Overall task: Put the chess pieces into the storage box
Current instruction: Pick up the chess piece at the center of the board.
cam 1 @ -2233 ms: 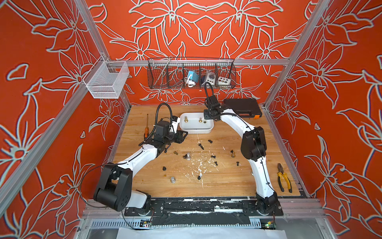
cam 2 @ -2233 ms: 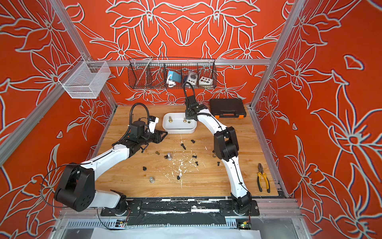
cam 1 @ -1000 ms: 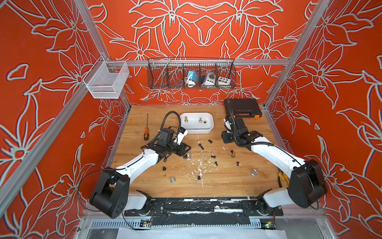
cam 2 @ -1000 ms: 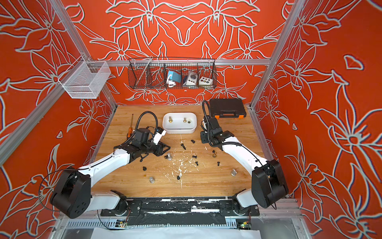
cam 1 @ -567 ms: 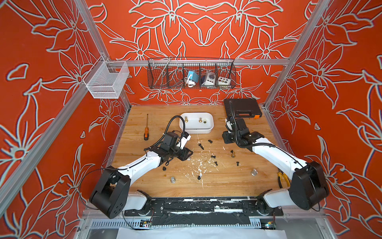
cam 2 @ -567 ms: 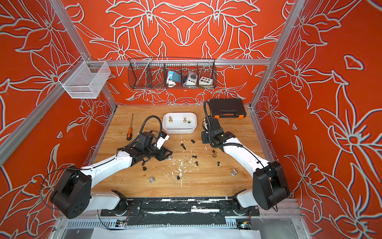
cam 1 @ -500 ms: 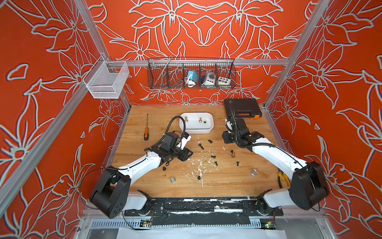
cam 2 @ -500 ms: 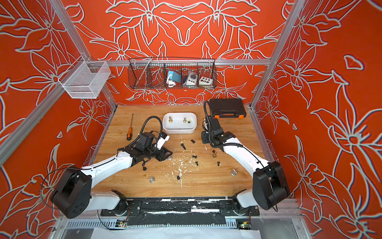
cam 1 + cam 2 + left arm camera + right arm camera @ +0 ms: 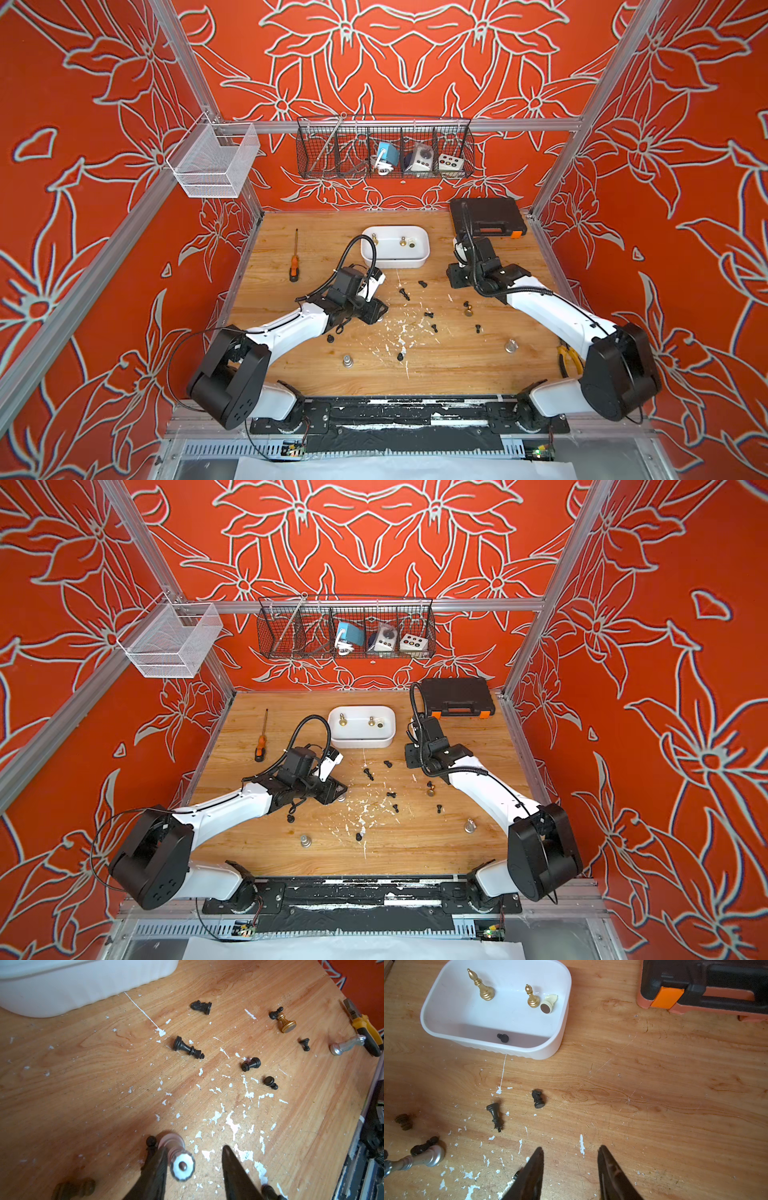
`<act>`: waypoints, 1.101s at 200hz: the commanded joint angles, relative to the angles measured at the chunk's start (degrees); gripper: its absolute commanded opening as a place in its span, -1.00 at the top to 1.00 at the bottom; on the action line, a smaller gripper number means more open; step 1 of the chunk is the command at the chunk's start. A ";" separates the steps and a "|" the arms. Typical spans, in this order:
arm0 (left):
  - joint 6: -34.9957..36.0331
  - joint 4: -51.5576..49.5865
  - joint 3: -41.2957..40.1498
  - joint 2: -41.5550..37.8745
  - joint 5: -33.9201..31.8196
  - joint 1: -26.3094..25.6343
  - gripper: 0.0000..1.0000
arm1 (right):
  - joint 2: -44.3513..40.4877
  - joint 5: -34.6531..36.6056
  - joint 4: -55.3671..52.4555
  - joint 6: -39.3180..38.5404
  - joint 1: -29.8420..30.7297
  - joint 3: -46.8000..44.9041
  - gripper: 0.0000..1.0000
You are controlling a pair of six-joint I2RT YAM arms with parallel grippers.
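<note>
Grippers spread; most pieces outside box

Left gripper [image 9: 194,1147]: fingers apart, straddling a silver piece [image 9: 182,1165] that sits close to one finger. Right gripper [image 9: 571,1147]: fingers apart, nothing between them. Storage box [image 9: 512,1051] holds two gold, one cream and one black piece. Other chess pieces [image 9: 188,1049] lie scattered on the table [image 9: 457,374].

Silver piece [image 9: 180,1157]: blurred beside my left gripper [image 9: 194,1148].
Storage box [image 9: 83,987]: cut by frame edge.
Pliers [image 9: 566,360]: partly behind my right arm.
</note>
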 commanded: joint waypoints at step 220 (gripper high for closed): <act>0.33 2.32 -0.85 4.20 -0.86 -1.48 0.32 | 1.64 -1.32 0.13 0.81 -0.95 -0.95 0.10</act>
